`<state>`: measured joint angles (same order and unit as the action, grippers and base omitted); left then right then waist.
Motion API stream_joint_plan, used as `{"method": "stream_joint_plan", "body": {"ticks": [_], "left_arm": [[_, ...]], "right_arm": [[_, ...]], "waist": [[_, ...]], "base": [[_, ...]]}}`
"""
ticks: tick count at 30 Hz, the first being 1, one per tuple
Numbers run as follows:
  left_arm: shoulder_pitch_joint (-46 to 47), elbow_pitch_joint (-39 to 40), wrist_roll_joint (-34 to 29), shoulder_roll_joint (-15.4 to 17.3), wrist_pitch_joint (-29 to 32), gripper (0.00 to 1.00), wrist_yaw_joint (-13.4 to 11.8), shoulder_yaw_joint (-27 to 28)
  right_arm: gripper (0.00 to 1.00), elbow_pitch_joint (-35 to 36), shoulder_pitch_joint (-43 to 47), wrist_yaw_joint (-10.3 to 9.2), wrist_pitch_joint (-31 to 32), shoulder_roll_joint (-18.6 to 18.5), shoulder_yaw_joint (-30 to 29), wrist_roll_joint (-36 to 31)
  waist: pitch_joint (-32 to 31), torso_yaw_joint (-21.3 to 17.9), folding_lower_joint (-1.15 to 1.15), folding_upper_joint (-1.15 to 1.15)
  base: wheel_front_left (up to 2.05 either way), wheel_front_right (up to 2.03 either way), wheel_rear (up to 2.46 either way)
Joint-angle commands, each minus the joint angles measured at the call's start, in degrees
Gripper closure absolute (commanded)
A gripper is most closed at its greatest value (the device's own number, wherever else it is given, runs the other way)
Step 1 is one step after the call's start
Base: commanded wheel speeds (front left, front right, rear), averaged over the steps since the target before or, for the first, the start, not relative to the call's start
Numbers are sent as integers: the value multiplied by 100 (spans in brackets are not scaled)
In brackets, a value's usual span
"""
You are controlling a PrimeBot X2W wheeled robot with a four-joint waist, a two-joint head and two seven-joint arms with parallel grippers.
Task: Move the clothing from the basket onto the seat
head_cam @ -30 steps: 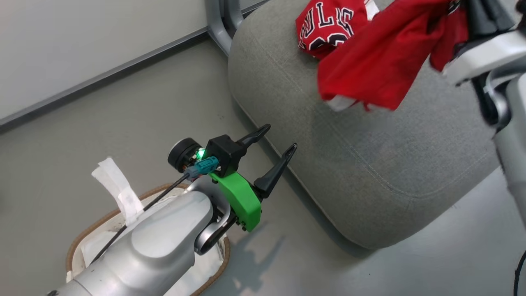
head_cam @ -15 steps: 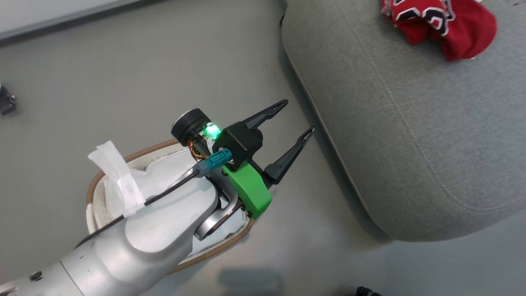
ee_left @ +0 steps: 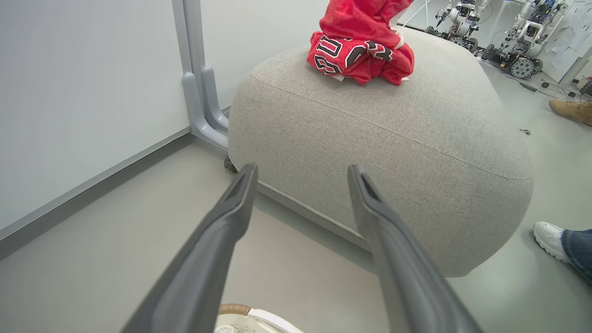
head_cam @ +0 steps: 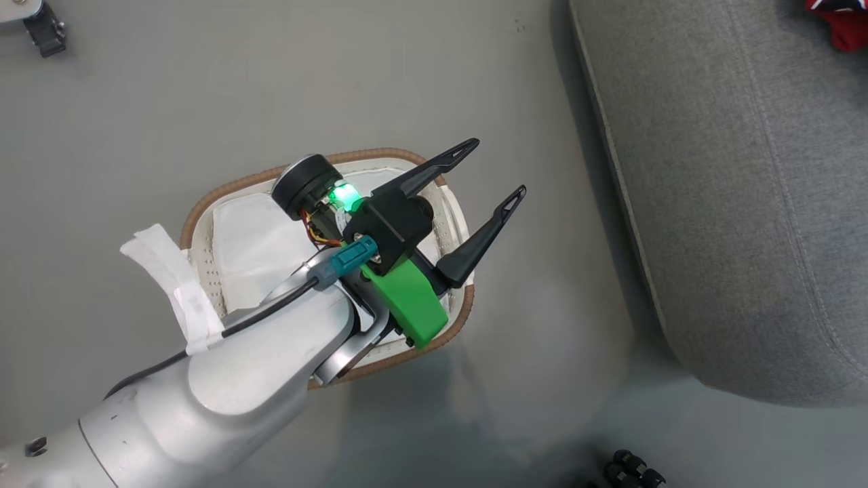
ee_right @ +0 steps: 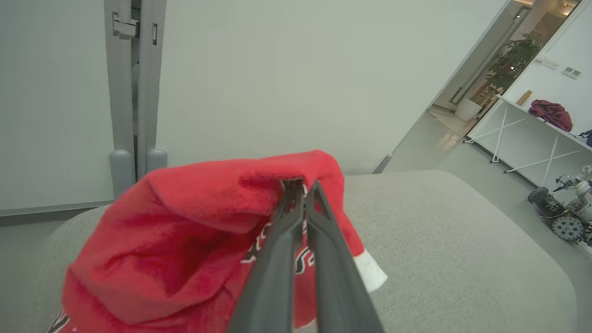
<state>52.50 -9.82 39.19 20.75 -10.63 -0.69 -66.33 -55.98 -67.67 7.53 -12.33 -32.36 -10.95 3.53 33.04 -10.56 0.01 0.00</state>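
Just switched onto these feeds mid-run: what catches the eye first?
The bright red clothing heaped on top of the grey seat stands out first, with the right claw pinched shut on a fold of it. Next comes the left claw, open and empty, above the basket on the floor, where a white liner shows.

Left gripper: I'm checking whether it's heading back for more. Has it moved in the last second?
Yes. The left gripper went from the seat edge back over the basket rim.
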Motion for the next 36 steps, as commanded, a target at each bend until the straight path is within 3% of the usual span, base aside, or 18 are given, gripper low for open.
{"method": "stream_joint_plan", "body": {"ticks": [1, 6, 8, 9, 10, 25, 36], "left_arm": [[139, 8, -34, 53, 25, 0, -22, 24], [126, 25, -21, 116, 42, 0, -39, 20], [118, 8, 0, 120, 24, 0, -43, 27], [108, -5, 18, 126, 10, 0, -39, 33], [92, -18, 31, 128, -8, 0, -46, 44], [-316, -448, 392, 43, -340, 0, -21, 341], [-1088, -940, 641, -69, -454, 0, 14, 1238]], "right_arm": [[100, -145, 90, -8, -62, 111, -63, -94], [100, -534, 285, -8, -212, 391, -285, -289], [62, -625, 382, -8, -250, 512, -343, -363], [51, -656, 429, -8, -259, 556, -376, -402], [0, -670, 469, -8, -274, 601, -406, -432], [0, 197, 986, -8, -292, 946, 30, -316], [0, 623, 1303, -8, -293, 1337, 615, 99]], "waist": [[200, 172, -1, 0], [204, 152, -1, 0], [170, 138, -1, 0], [142, 128, -1, 0], [108, 117, -1, 0], [-773, -83, -1, 0], [-1819, 368, -1, 0]], "base": [[0, 0, 0], [0, 0, 0], [0, 0, 0], [0, 0, 0], [0, 0, 0], [0, 0, 0], [0, 0, 0]]}}
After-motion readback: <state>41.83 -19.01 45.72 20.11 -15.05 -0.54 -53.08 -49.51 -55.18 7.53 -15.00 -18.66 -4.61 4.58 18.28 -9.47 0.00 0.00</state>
